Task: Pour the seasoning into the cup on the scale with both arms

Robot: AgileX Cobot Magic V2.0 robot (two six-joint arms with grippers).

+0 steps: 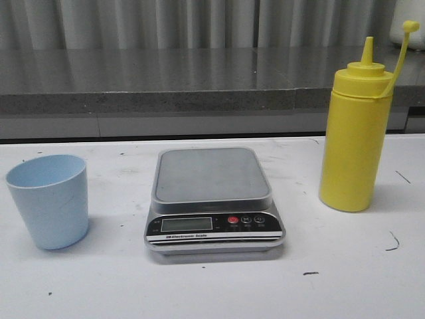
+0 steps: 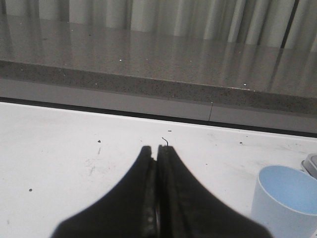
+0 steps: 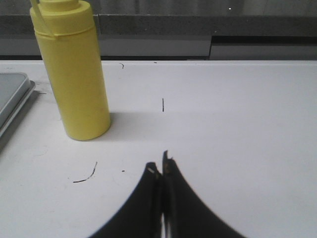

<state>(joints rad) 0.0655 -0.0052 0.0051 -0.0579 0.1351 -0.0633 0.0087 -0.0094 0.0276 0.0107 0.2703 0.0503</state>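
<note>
The scale (image 1: 214,199) sits in the middle of the white worktop (image 1: 345,279), its steel platform bare and its display strip and buttons facing the near edge. To its left stands the cup (image 1: 49,201), upright, mouth open to the ceiling, apart from the scale with a strip of worktop between them. To the right of the scale stands the bottle (image 1: 354,143), upright and taller than the cup, its pointed nozzle bare — the cap (image 1: 410,26) hangs off to the right on its thin strap, raised above the nozzle. The bottle too stands clear of the scale.

Neither arm shows in the front view. From the left wrist camera the left pincer (image 2: 157,151) is closed, its two black fingers pressed together with nothing between them, hovering over bare worktop; the cup (image 2: 285,201) lies near it to the right, not touched. From the right wrist camera the right pincer (image 3: 161,168) is likewise closed on nothing, fingers meeting at the tips — the bottle (image 3: 74,79) stands farther off and to its left, well apart, with a corner of the scale (image 3: 12,96) just beyond it. A grey ledge (image 1: 146,80) runs along the far side of the worktop, with pale curtains (image 1: 199,20) behind.
</note>
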